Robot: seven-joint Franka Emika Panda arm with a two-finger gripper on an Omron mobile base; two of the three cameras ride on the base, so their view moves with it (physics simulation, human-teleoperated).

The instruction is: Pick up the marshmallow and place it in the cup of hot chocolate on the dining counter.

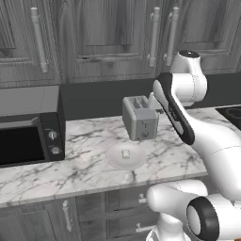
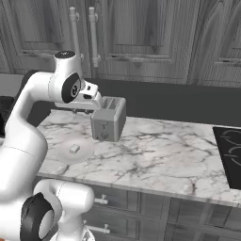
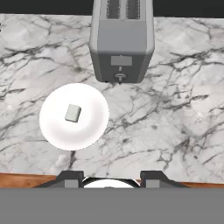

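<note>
While the gripper [image 3: 111,180] hangs high above the worktop [image 3: 175,131], its two tips sit apart with nothing between them, though how wide they stand cannot be told from here. Below and off to one side lies the marshmallow [image 3: 73,113], a small pale cube resting near the middle of a round plate [image 3: 94,131], just in front of the toaster [image 3: 122,41]. The left base view shows the same cube [image 1: 126,154] on its plate, well apart from the microwave [image 1: 28,136]. It looks light, soft and springy, so a gentle pinch across two opposite flat sides should serve; a hard squeeze would likely squash it or pop it loose. The cup is not visible here.
</note>
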